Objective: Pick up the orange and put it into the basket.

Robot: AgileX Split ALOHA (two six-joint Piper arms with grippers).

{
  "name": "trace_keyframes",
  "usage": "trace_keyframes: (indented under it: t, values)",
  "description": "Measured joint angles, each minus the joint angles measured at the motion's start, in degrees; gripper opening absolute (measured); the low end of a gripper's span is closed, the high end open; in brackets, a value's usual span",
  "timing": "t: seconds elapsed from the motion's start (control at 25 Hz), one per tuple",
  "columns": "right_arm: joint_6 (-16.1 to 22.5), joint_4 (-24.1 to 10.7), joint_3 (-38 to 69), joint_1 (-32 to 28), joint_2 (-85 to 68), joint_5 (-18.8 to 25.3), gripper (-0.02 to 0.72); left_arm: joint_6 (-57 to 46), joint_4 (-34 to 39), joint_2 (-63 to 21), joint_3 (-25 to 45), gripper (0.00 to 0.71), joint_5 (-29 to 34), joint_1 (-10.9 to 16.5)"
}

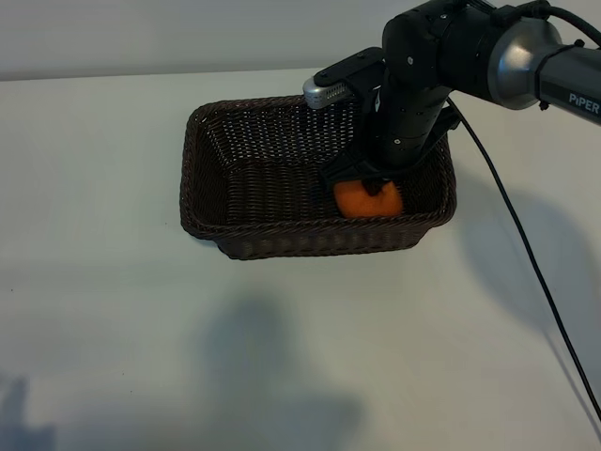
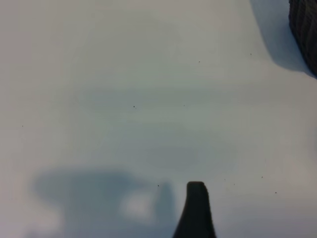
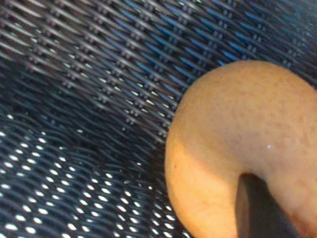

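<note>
The orange [image 1: 362,200] lies low in the right part of the dark wicker basket [image 1: 282,240], close to its near wall. My right gripper [image 1: 368,181] reaches down into the basket from above and is slightly open at the orange's top. In the right wrist view the orange [image 3: 247,129] fills the right part of the frame, one dark fingertip [image 3: 257,208] presses on its skin, and the basket weave [image 3: 74,99] lies behind it. My left gripper [image 2: 163,223] hangs open over bare table, with only one fingertip [image 2: 196,198] showing.
The basket stands on a white table [image 1: 141,357]. A black cable [image 1: 526,244] runs from the right arm across the table's right side. One corner of the basket [image 2: 304,29] shows in the left wrist view.
</note>
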Motion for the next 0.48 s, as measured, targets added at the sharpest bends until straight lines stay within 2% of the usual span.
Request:
trace_keyframes:
  t: [0.08, 0.16, 0.24, 0.32, 0.48]
  values:
    - [0.0, -0.3, 0.0, 0.0, 0.0, 0.3, 0.337, 0.0, 0.0, 0.0, 0.0, 0.592, 0.0, 0.0]
    - [0.0, -0.5, 0.0, 0.0, -0.1, 0.6, 0.501, -0.2, 0.0, 0.0, 0.0, 0.592, 0.0, 0.0]
    - [0.0, -0.5, 0.0, 0.0, -0.3, 0.7, 0.634, -0.2, 0.0, 0.0, 0.0, 0.592, 0.0, 0.0]
    - [0.0, -0.5, 0.0, 0.0, -0.9, 0.7, 0.693, -0.2, 0.0, 0.0, 0.0, 0.592, 0.0, 0.0]
    - [0.2, -0.5, 0.0, 0.0, -2.0, 1.5, 0.698, -0.2, 0.0, 0.0, 0.0, 0.592, 0.0, 0.0]
